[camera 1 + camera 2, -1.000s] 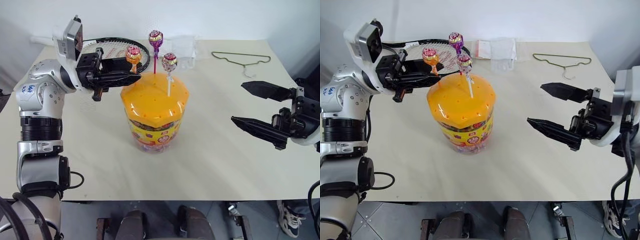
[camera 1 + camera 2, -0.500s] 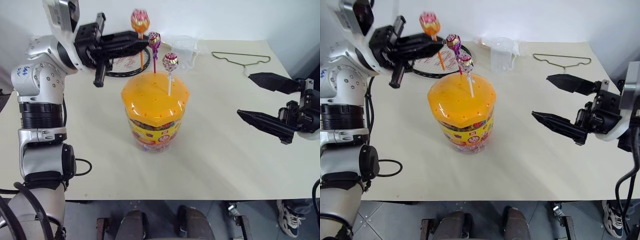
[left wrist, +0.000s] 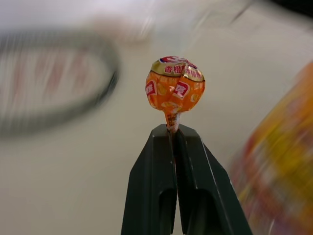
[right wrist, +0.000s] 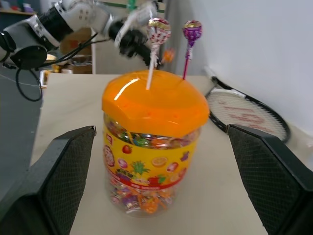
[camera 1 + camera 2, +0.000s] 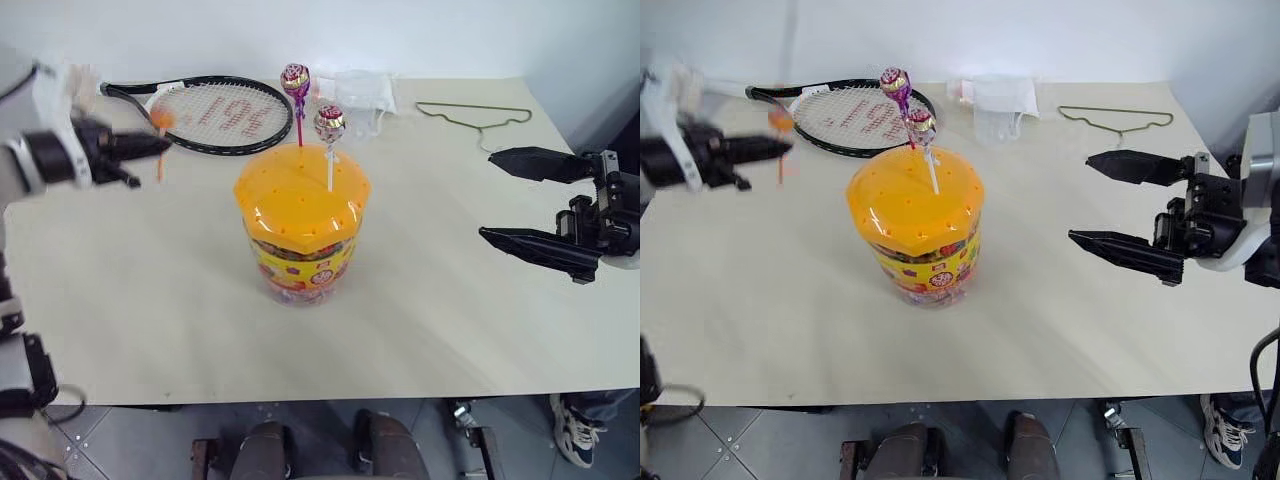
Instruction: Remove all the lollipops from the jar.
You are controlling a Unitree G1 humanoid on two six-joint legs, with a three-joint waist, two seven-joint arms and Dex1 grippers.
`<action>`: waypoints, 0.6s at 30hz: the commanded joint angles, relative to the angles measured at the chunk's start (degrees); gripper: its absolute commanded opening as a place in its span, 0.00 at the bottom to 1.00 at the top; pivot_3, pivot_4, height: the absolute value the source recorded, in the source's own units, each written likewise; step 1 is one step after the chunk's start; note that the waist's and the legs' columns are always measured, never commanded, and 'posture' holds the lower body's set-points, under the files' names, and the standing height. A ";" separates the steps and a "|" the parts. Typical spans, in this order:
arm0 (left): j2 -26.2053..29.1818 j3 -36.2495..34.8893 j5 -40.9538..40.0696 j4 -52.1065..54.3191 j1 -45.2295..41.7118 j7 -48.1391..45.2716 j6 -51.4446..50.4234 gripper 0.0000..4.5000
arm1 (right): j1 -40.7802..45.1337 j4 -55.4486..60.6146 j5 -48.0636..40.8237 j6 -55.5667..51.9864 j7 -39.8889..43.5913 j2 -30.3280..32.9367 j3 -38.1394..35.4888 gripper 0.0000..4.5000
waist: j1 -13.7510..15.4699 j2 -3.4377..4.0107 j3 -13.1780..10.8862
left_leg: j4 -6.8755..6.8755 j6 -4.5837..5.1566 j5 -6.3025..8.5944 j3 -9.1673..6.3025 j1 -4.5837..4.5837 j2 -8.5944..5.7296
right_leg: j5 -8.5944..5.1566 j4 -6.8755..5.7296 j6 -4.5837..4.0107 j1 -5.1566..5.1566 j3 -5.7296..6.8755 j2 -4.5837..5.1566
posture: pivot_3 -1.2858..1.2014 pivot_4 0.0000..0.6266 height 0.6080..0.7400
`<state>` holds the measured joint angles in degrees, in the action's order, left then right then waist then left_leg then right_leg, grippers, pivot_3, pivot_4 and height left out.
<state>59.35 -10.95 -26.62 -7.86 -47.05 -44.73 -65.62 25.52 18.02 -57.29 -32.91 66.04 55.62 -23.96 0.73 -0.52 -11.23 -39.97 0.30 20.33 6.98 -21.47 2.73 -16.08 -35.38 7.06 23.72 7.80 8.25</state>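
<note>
**Orange lollipop held clear of the jar; two lollipops left in the lid**

The wide clear plastic jar (image 5: 302, 228) with a yellow printed label and a faceted orange lid dotted with small holes is seen upright near the middle of the pale table (image 5: 420, 320). Two wrapped lollipops are planted in the lid: the purple lollipop on a magenta stick (image 5: 295, 78) toward the lid's 12 o'clock edge, and the red-gold lollipop on a white stick (image 5: 329, 123) just beside it, nearer the lid's centre.

The left gripper (image 3: 174, 132) is found at about 10 o'clock from the jar, well apart from it, above the table. Its two black fingers are pressed together on the stick of the orange-red wrapped lollipop (image 3: 175, 89), whose head is seen just past the fingertips in the left wrist view.

The right gripper (image 5: 530, 205) is held at 3 o'clock from the jar, well apart from it, with its black fingers spread wide and nothing between them.

A black-framed racket with white strings (image 5: 215, 113) is laid flat at 11 o'clock from the jar. A clear plastic bag (image 5: 366, 92) lies at 1 o'clock, and a thin wire hanger (image 5: 472, 113) at 2 o'clock.
</note>
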 commanded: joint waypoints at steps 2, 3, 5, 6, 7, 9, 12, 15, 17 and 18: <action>4.63 -1.85 1.88 4.63 9.05 4.42 -9.13 0.01 | 3.74 -1.90 1.18 1.50 0.69 -1.22 2.21 1.00 | 0.36 -0.08 -0.04 | -0.01 -0.01 0.00 0.00 0.00 0.01 | 0.00 -0.03 0.00 0.02 -0.01 0.00 | 0.52 0.24 1.00; 4.73 -1.72 2.72 4.58 11.09 6.05 -10.48 0.01 | 4.26 -2.19 1.58 1.86 0.54 -1.86 2.80 1.00 | 0.49 -0.08 -0.04 | -0.01 -0.01 0.01 0.02 0.01 0.01 | 0.00 -0.04 -0.01 0.02 -0.04 0.00 | 0.52 0.24 1.00; 4.35 -2.00 3.47 4.64 13.97 8.25 -12.56 0.01 | 4.70 -2.18 2.05 2.09 0.37 -2.92 3.57 1.00 | 0.69 -0.10 -0.05 | -0.01 -0.02 0.01 0.04 0.03 0.01 | 0.00 -0.06 -0.01 0.02 -0.04 0.00 | 0.52 0.24 1.00; 4.42 -1.50 4.10 4.35 15.53 9.27 -13.71 0.01 | 4.73 -2.04 2.15 2.07 0.43 -3.30 3.84 1.00 | 0.75 -0.11 -0.05 | -0.02 -0.02 0.01 0.04 0.01 0.01 | 0.00 -0.07 -0.01 0.05 -0.04 0.00 | 0.52 0.24 1.00; 4.39 -1.16 4.55 4.09 16.85 10.05 -14.25 0.01 | 4.75 -2.00 2.31 2.07 0.51 -3.54 4.05 1.00 | 0.74 -0.12 -0.05 | -0.02 -0.03 0.01 0.05 -0.02 0.01 | 0.00 -0.08 -0.01 0.07 -0.04 0.00 | 0.52 0.24 1.00; 4.24 -0.55 5.04 3.38 18.07 11.37 -15.76 0.01 | 4.88 -2.18 2.54 2.15 0.79 -3.68 4.22 1.00 | 0.71 -0.12 -0.05 | -0.02 -0.04 0.02 0.07 -0.02 0.01 | -0.01 -0.09 -0.01 0.09 -0.06 0.00 | 0.52 0.24 1.00; 4.25 0.47 5.43 2.02 17.71 12.26 -17.05 0.01 | 5.61 -2.88 3.03 2.31 0.97 -3.66 4.56 1.00 | 0.69 -0.12 -0.05 | -0.01 -0.05 0.03 0.09 -0.02 0.01 | -0.01 -0.12 -0.02 0.12 -0.06 0.00 | 0.52 0.24 1.00; 4.23 1.60 5.90 -1.05 15.91 13.13 -18.72 0.01 | 5.91 -3.07 3.43 2.32 1.02 -3.72 4.62 1.00 | 0.61 -0.13 -0.04 | -0.01 -0.06 0.03 0.12 0.00 0.01 | -0.01 -0.14 -0.03 0.13 -0.09 0.00 | 0.52 0.24 1.00; 4.12 2.02 6.06 -3.27 14.34 13.64 -19.64 0.12 | 5.94 -3.15 3.74 2.40 1.05 -3.66 4.61 1.00 | 0.59 -0.13 -0.04 | -0.01 -0.06 0.03 0.16 0.00 0.01 | -0.02 -0.18 -0.04 0.16 -0.12 0.00 | 0.52 0.24 1.00; 4.62 2.83 6.00 -3.63 13.88 13.38 -19.92 0.16 | 5.92 -3.18 3.84 2.43 1.05 -3.60 4.57 1.00 | 0.59 -0.13 -0.04 | -0.01 -0.06 0.03 0.17 0.00 0.01 | -0.02 -0.18 -0.03 0.17 -0.12 0.00 | 0.52 0.24 1.00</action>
<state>62.81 -8.21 -21.58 -11.23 -32.08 -31.53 -84.98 30.67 14.22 -53.47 -31.36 66.88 51.83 -18.37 1.32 -0.65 -11.27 -39.98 0.24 20.36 7.17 -21.47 2.73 -16.10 -35.57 7.03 23.90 7.66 8.25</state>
